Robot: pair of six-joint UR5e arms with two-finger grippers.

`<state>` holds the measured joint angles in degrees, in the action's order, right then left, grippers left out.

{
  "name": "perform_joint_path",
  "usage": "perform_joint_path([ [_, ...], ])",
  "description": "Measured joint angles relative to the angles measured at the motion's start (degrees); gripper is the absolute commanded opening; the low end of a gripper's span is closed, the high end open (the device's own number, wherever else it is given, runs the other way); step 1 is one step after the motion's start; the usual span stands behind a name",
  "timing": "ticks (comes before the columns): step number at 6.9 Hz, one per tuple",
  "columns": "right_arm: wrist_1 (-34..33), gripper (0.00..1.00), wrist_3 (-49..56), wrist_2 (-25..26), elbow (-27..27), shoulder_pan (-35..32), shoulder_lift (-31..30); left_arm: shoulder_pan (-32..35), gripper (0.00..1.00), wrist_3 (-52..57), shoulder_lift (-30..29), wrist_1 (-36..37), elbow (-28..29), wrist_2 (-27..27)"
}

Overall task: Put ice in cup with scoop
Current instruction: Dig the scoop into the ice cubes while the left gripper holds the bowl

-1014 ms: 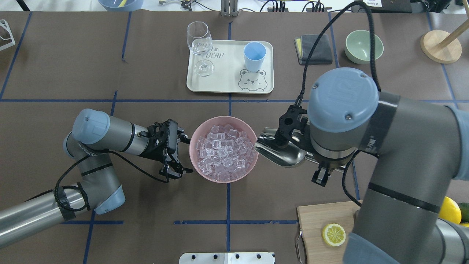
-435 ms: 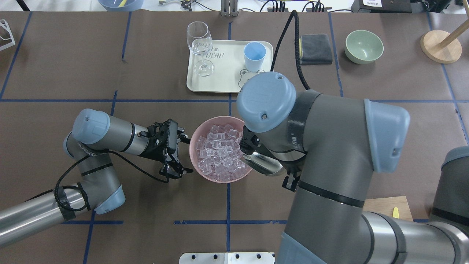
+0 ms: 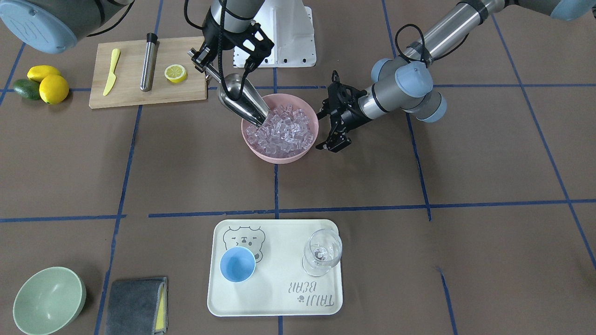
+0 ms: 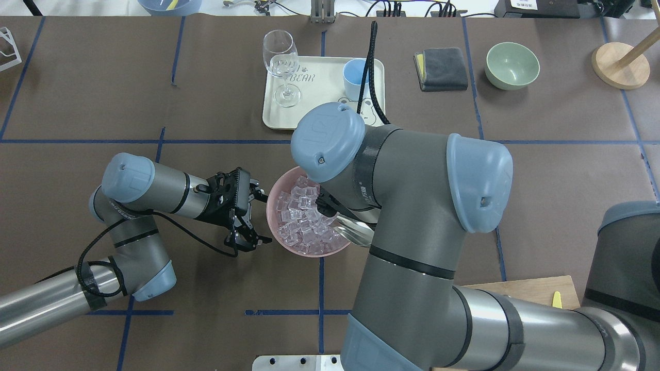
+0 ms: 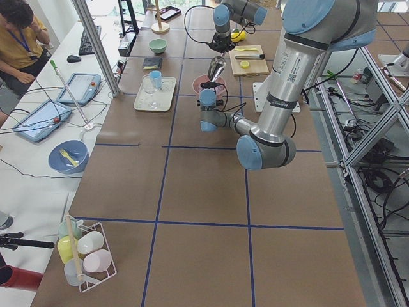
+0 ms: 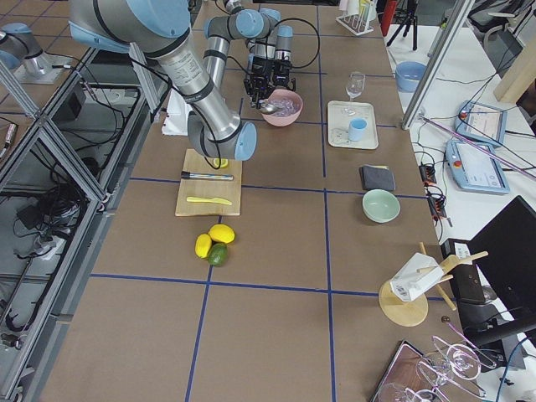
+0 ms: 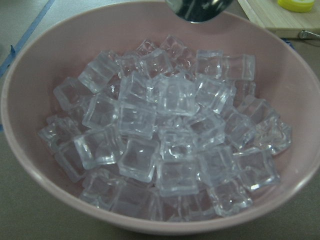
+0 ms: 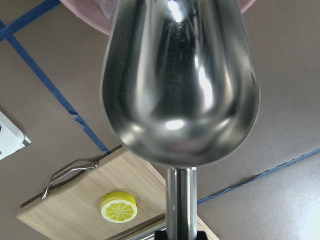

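My right arm has swung in fast over the last sec: the scoop [image 3: 242, 100] was hanging outside the pink bowl [image 3: 279, 156], off its right rim in the overhead view, then at the rim, and now its mouth hangs over the rim, above the ice [image 3: 284, 130]. In the front view that's upper middle of frame, w/ the scoop tilted nose-down and above the pile at the bowl's left side. My right hand [image 3: 212, 65] is clenched on the short handle, well above the rim. From the right wrist cam I only get the shiny metal of the trough, no cubes visible, so nothing is loaded yet. My left hand [image 4: 258, 219] hasn't budged: fingers spread wide, grasping nothing, parked just beside the bowl's left rim in the overhead view, not clearly touching it. Its cam looks straight at the heap, w/ the scoop tip at top centre. The cup [image 3: 237, 264] is unchanged: empty, upright on the cream tray [image 3: 274, 298] at lower middle of the front view, next to the stemmed glass [image 3: 322, 253], well apart from the bowl on the surface. So, IMO, the approach is still underway and the dig hasn't begun; the lift, carry and pour are all left. Main risk is the bowl sliding, since the left hand isn't bracing it.
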<state>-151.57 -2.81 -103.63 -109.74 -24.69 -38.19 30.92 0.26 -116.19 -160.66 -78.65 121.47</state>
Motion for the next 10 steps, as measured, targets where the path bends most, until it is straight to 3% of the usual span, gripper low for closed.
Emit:
perform_joint_path([
  [3, -0.03, 0.00, 0.00, 0.15, 6.63, 0.58, 3.81, -0.06, 1.00, 0.00, 0.00, 0.02, 0.02, 0.00],
  [7, 0.91, 0.00, 0.00, 1.27, 11.54, 1.97, 6.00, 0.01, 1.00, 0.00, 0.00, 0.00, 0.06, 0.00],
  [10, 5.72, 0.00, -0.36, 1.34, 16.08, 1.96, 7.12, -0.02, 1.00, 0.00, 0.00, 0.00, 0.02, -0.24],
])
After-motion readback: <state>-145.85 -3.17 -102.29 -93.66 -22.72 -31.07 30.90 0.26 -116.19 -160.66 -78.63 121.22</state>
